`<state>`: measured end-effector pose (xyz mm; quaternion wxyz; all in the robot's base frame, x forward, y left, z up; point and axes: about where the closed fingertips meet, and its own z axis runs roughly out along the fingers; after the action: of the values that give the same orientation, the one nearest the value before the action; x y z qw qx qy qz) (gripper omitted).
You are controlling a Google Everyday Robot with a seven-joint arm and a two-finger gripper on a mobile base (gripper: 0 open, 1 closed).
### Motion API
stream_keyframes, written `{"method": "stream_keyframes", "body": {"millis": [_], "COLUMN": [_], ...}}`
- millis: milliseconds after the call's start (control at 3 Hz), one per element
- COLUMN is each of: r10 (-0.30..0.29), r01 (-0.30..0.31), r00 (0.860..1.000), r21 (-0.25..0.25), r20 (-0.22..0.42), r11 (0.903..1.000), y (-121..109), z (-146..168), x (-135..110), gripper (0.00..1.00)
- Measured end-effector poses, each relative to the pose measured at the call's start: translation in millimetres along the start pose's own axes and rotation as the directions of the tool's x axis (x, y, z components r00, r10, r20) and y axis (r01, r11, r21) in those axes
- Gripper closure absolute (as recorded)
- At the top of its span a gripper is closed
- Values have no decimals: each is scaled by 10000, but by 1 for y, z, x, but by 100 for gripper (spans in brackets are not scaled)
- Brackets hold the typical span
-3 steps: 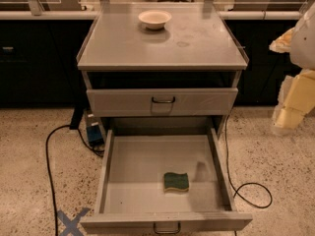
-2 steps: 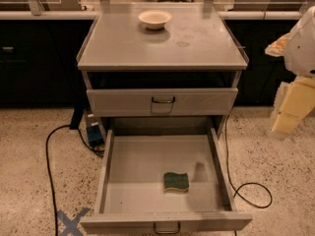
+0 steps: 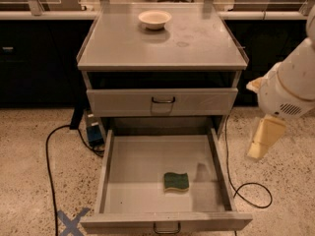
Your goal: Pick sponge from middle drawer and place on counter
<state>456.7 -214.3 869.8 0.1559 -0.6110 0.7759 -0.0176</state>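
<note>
The sponge (image 3: 176,181) lies flat, green face up, on the floor of the open middle drawer (image 3: 112,181), right of centre and toward the front. The drawer is pulled far out, with its dark wire handle (image 3: 166,228) at the bottom edge. The counter (image 3: 123,45) is the grey top of the cabinet above. My gripper (image 3: 261,149) hangs from the white arm (image 3: 290,90) at the right, outside the drawer's right wall, above floor level and to the right of the sponge. It holds nothing that I can see.
A cream bowl (image 3: 154,19) stands on the counter near the back. The upper drawer front (image 3: 162,102) is closed. A black cable (image 3: 49,161) runs over the floor at the left, another loops at the right (image 3: 253,195). A blue tape cross (image 3: 71,222) marks the floor.
The arm and gripper have moved left and down, closer to the drawer's right side. The sponge, the drawer and the bowl have not moved.
</note>
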Motion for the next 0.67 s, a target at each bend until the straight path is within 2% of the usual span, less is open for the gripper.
{"method": "stream_keyframes", "body": {"millis": [333, 667], "r10": [640, 1216], "r01": [-604, -1058], "r00": [9965, 9876], "r21": [-664, -1508], "r20": [540, 997], "r11": [9960, 9829], "y": [8, 27], "z": [72, 154], "x": [4, -8], "gripper": [0, 0]}}
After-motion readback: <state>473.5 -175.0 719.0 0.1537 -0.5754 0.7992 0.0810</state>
